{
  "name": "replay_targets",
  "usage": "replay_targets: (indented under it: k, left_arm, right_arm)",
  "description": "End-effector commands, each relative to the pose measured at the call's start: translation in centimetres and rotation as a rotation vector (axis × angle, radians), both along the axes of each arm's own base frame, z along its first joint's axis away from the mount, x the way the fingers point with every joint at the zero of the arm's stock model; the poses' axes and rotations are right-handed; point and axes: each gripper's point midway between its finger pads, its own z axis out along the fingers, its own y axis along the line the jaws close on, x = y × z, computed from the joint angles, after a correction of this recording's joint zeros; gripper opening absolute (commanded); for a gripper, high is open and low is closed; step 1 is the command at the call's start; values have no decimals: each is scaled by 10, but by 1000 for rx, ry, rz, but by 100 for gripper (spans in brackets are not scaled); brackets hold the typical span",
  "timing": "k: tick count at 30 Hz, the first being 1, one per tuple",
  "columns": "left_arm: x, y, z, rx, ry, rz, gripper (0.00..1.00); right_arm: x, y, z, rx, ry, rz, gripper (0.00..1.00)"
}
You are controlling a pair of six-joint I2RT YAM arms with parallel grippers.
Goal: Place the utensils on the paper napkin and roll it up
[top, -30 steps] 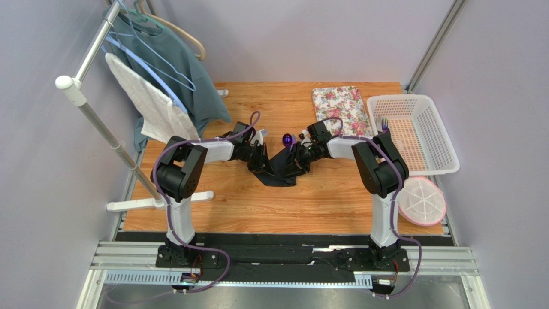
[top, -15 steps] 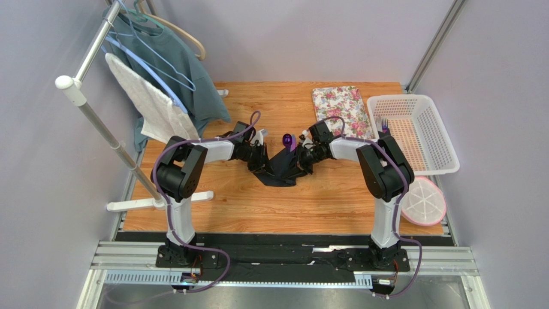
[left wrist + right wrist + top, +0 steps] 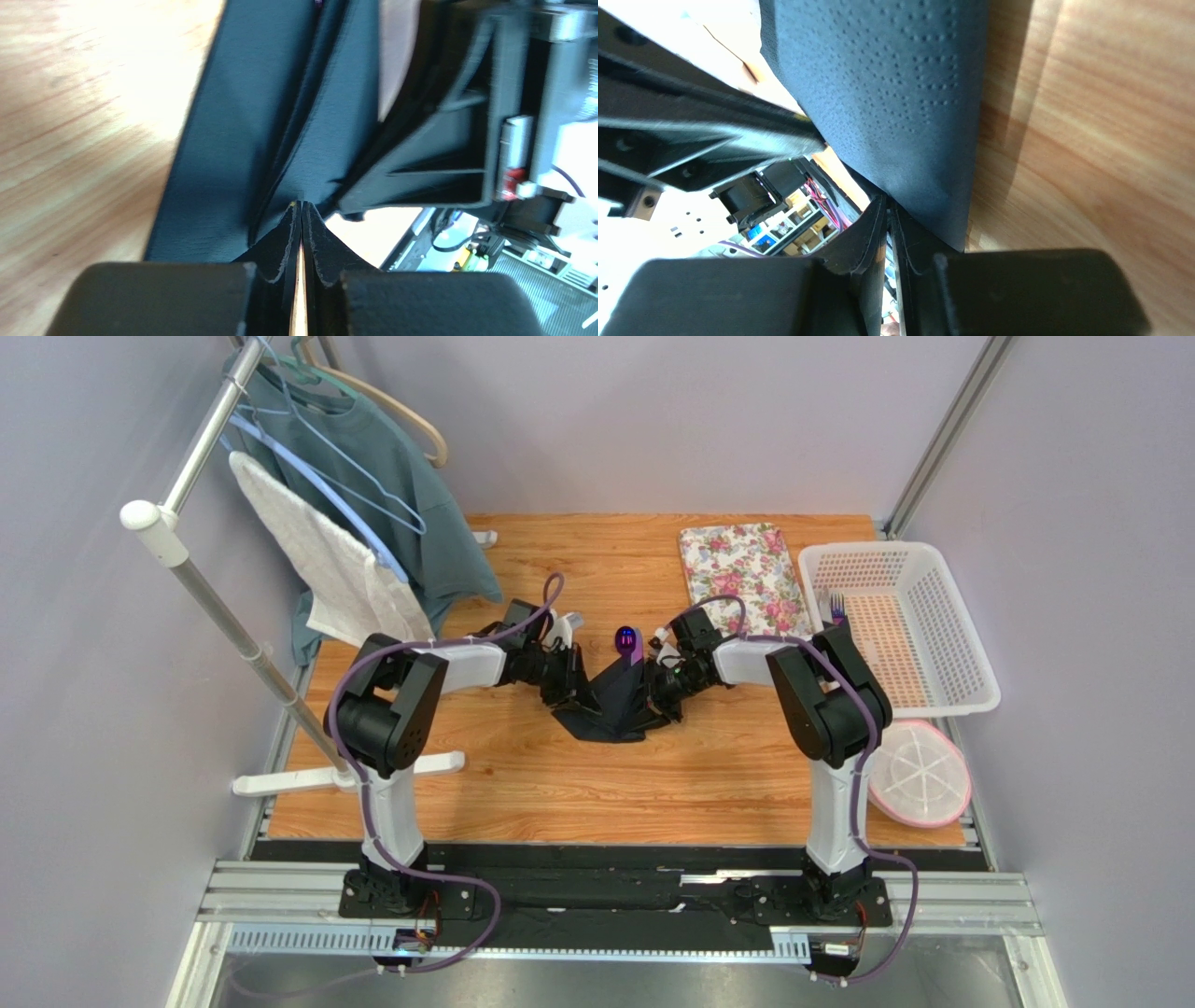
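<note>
Left gripper (image 3: 300, 213) and right gripper (image 3: 887, 210) each pinched the paper napkin (image 3: 615, 707) at frame centre; pulling apart risked tearing it, spilling the spoon (image 3: 626, 639).

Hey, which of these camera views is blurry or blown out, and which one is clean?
Left wrist view: table washed out by glare at upper left, wood grain blurred. Right wrist view: paper napkin sharp, its embossed dots show; upper left background overexposed. Top external view: even light, sharp throughout.
</note>
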Motion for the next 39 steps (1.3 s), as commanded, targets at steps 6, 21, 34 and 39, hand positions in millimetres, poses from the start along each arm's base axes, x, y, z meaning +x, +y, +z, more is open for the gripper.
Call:
replay_targets:
  k: [6, 21, 34, 39]
  left_arm:
    - [3, -25, 55, -150, -137, -64, 14]
    - [2, -6, -16, 20, 33, -6, 0]
    - [2, -6, -13, 17, 23, -9, 0]
    - [1, -6, -13, 16, 23, -13, 0]
  right_arm:
    - [-9, -13, -24, -89, -5, 33, 16]
    - [-14, -1, 34, 54, -90, 105, 25]
    - [-33, -14, -9, -33, -12, 112, 22]
    - [-32, -13, -11, -26, 16, 105, 21]
